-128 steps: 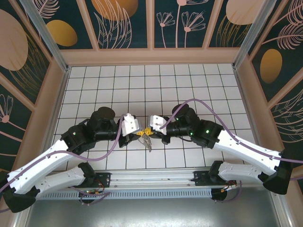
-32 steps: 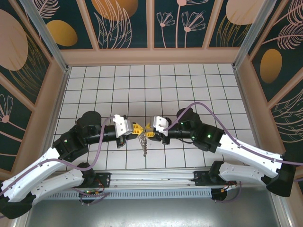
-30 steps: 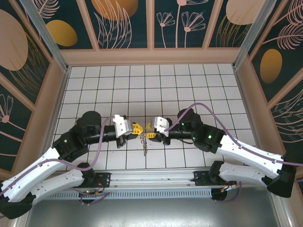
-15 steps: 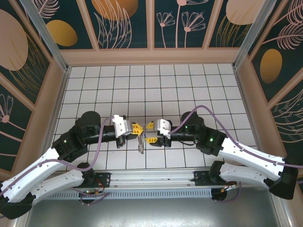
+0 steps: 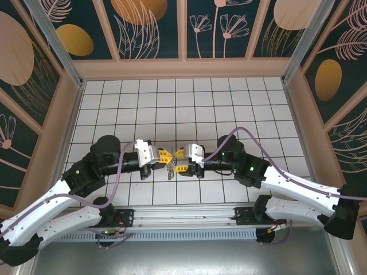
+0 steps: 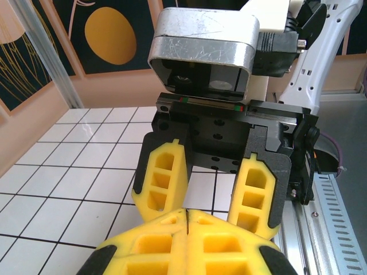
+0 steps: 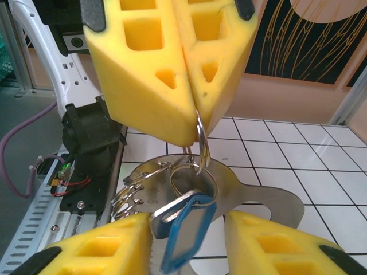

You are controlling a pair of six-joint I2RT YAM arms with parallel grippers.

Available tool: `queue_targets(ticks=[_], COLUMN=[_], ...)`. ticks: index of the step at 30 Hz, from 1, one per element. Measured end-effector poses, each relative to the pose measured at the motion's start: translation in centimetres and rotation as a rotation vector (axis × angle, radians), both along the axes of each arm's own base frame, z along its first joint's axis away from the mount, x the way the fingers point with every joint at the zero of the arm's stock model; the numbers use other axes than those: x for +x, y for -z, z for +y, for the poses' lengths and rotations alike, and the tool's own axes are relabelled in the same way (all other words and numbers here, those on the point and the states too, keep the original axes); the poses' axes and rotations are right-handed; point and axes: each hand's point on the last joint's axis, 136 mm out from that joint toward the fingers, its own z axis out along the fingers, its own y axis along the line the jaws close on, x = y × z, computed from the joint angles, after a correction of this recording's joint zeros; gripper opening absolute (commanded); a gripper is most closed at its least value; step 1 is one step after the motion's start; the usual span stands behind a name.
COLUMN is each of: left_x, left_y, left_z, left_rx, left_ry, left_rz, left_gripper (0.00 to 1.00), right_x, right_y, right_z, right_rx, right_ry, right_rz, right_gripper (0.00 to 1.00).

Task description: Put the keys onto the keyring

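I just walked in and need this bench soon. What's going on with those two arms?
The left gripper is shut on the keyring. The blue-headed key and a flat metal piece dangle below it. The right gripper is open, its fingers either side of that hanging bunch and gripping nothing. It is hard to tell whether the key is fully threaded onto the ring.

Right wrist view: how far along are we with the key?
Not done yet, but blue-tagged key and keyring plate hang together from a thin ring. In hand: left gripper shut on that ring, right gripper open around them. Left: threading unconfirmed; check, then set down.
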Motion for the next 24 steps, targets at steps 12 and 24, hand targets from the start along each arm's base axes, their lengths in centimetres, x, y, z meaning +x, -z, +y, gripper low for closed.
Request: queue_targets(ticks=[12,24], left_x=[-0.2,-0.2], left_y=[-0.2,-0.2], left_z=[0.2,0.2], left_rx=[-0.008,-0.009], left_ry=[-0.001,-0.001], left_rz=[-0.002,-0.003], left_gripper=[0.00,0.00], right_x=[0.3,0.7], right_y=[0.6,-0.6], right_z=[0.5,-0.4], right_rx=[-0.014,0.041], right_ry=[0.002,0.047], right_rz=[0.003,-0.047], right_gripper=[0.25,0.01])
